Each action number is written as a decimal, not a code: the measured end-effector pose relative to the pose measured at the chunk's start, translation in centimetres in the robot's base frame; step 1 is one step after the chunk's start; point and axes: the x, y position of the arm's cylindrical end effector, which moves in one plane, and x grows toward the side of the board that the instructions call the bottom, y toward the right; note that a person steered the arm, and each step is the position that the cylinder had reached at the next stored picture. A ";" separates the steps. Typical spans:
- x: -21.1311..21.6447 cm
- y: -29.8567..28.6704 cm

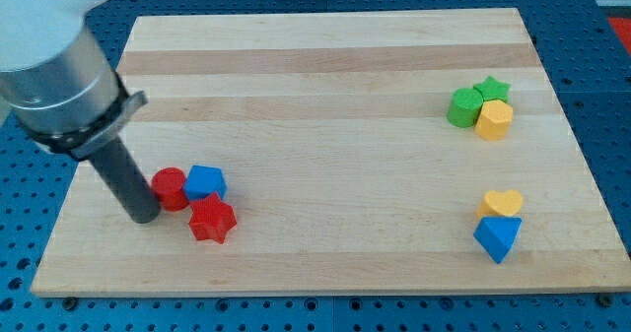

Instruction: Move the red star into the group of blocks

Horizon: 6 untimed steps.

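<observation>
Standing at the view's left, my tip [143,215] is seen just beside the red cylinder [170,188]; contact cannot be confirmed. No claw is fitted, only a plain rod. The red star [212,220] is found touching the blue block [205,182]. Green and yellow blocks are grouped well apart, at the view's right.

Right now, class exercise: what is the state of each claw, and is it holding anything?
No claw here: only my tip, holding nothing.
It sits just left of the red cylinder, apparently touching; the red star lies lower right.
</observation>
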 end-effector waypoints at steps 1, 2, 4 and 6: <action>0.0 0.0; 0.0 -3.4; 0.9 -2.4; 0.9 6.0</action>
